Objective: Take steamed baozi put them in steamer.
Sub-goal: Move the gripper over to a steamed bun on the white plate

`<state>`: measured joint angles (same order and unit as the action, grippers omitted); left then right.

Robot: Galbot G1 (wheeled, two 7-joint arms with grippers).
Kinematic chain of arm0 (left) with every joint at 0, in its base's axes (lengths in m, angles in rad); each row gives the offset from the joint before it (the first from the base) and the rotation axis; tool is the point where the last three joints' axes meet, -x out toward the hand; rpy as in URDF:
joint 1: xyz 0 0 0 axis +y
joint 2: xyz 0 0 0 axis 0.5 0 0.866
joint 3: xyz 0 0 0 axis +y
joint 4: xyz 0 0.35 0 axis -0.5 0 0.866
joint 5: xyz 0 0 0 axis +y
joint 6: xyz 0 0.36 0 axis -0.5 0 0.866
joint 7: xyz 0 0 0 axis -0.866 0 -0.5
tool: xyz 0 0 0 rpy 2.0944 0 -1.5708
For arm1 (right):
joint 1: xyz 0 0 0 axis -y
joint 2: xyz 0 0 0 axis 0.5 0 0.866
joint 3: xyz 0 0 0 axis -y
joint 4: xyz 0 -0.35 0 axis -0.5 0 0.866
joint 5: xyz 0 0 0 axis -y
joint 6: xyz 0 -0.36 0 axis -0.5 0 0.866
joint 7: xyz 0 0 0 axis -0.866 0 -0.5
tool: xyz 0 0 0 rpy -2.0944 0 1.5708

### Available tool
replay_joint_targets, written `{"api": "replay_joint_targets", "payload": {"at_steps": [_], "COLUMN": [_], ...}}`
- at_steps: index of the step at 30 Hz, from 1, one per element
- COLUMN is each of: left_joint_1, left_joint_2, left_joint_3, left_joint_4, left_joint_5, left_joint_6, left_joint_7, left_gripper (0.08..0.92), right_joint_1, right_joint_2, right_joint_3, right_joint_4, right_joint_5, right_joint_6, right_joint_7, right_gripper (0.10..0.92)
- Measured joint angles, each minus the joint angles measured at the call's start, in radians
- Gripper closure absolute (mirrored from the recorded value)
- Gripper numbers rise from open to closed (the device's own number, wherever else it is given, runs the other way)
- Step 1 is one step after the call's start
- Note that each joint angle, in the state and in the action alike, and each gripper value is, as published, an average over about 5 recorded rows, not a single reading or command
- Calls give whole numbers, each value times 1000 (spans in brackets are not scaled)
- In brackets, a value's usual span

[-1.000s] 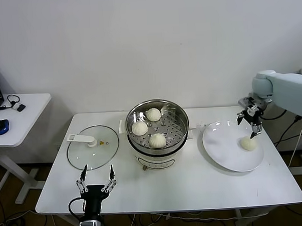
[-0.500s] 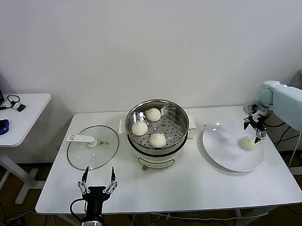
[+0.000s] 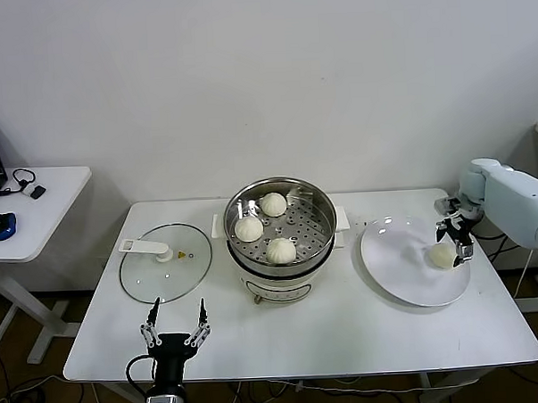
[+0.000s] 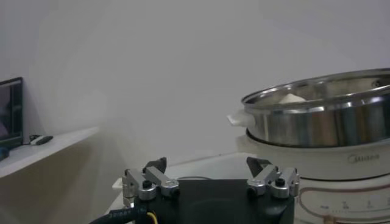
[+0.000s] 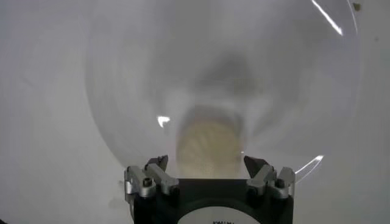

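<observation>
We note the right gripper spread wide, empty, poised just above the last baozi on the white plate; the bun lies centred between its fingers, straight ahead. It has dropped lower than a second ago. The steamer holds three; the left gripper is parked, open.

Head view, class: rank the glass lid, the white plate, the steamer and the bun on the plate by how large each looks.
1. Steamer
2. White plate, near enough the steamer to be unsure
3. Glass lid
4. Bun, clearly smallest
</observation>
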<state>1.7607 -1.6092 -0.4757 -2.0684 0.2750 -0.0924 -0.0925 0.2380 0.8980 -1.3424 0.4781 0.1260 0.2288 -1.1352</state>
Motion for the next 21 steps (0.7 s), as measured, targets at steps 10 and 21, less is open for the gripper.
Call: {"api": "replay_joint_targets", "payload": {"at_steps": [10,21], "left_joint_1": [-3,-2], "left_joint_2": [0,0], "left_joint_3": [1,2], "left_joint_4": [3,1], "left_joint_5": [1,0], "left_joint_6": [-2,-5], "left_joint_7": [-2,-3], "left_gripper": [177,177], "right_joint_1": [-23,-24], "right_joint_2": [7,6], "right_joint_3": [39,51], "right_joint_4": [-23,-20], "right_joint_5": [-19,-33], "right_joint_6": [2,0], "right_joint_7": [6,16], "right_gripper": [254,556]}}
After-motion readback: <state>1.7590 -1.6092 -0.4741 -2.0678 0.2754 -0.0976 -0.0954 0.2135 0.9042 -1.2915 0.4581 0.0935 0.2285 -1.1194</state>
